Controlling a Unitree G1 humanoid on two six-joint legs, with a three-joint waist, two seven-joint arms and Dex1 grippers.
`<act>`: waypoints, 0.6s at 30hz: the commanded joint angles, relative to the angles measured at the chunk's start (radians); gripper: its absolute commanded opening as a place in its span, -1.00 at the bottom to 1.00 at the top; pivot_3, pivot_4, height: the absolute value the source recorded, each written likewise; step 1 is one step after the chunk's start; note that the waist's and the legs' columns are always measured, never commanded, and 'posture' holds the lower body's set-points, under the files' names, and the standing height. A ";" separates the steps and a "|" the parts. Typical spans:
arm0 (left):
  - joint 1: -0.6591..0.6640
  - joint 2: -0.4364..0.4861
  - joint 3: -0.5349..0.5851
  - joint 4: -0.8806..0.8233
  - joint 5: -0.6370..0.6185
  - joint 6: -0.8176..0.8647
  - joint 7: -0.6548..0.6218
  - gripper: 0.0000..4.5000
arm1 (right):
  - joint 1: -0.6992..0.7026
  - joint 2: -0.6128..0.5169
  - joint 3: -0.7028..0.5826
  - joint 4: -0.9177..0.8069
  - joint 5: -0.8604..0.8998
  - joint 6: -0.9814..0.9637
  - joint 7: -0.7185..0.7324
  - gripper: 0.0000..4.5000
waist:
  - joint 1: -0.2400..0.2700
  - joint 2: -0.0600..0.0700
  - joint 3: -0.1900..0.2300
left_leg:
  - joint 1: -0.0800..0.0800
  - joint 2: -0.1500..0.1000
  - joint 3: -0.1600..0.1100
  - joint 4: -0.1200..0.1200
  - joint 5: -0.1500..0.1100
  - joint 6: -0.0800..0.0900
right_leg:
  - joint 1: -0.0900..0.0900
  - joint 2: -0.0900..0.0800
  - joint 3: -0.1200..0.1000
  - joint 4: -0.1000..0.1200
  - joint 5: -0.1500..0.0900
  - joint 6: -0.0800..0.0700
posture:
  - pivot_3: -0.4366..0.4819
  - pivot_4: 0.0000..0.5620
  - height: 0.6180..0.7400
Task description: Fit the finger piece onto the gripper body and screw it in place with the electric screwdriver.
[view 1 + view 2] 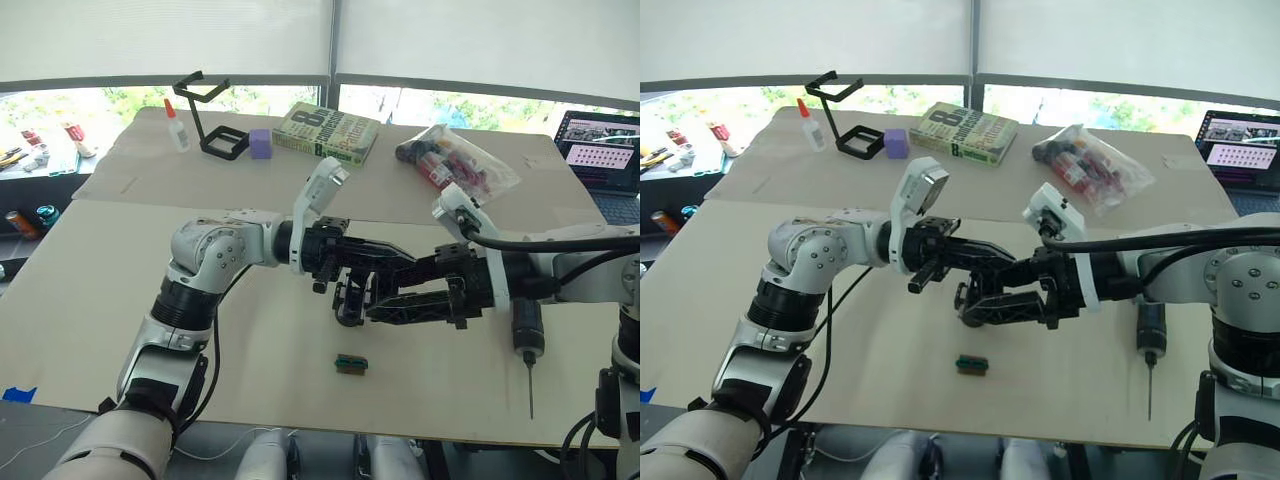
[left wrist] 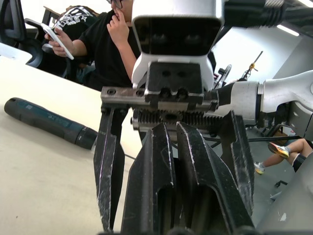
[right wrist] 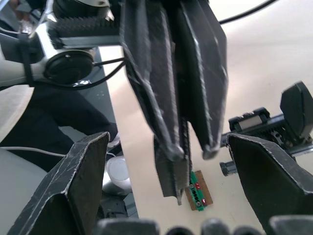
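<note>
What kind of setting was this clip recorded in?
Probably an indoor lab or office workroom: a big work table by windows, a laptop at its edge, an electric screwdriver lying on it, and a seated person with a phone nearby.

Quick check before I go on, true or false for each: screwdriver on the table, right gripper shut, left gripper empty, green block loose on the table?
The electric screwdriver lies on the table, in no gripper: true.
The right gripper is shut: false, its fingers stand wide apart.
The left gripper is empty: false, it looks shut on the finger piece.
The small green block lies loose on the table: true.
</note>
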 commanded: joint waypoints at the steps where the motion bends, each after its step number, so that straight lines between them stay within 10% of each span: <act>1: -0.020 -0.015 0.031 -0.017 -0.020 0.007 0.010 -1.00 | 0.020 -0.026 -0.019 -0.030 0.045 -0.035 -0.015 0.53 | -0.001 0.000 0.000 | 0.000 0.000 0.000 0.000 0.000 0.000 | 0.000 0.000 0.000 0.000 0.000 0.000 | -0.05 -0.47 1.00; 10: -0.010 -0.009 0.026 -0.028 -0.012 0.021 -0.003 -1.00 | 0.071 -0.052 -0.033 -0.045 0.071 -0.113 -0.043 -0.84 | -0.001 0.000 0.000 | 0.000 0.000 0.000 0.000 0.000 0.000 | 0.000 0.000 0.000 0.000 0.000 0.000 | -0.05 -0.47 1.00; 18: 0.026 0.015 -0.008 -0.078 0.032 -0.058 -0.062 -0.83 | 0.139 -0.058 -0.043 -0.095 0.038 -0.200 0.022 -0.84 | 0.000 0.000 0.000 | 0.000 0.000 0.000 0.000 0.000 0.000 | 0.000 0.000 0.000 0.000 0.000 0.001 | -0.05 -0.47 1.00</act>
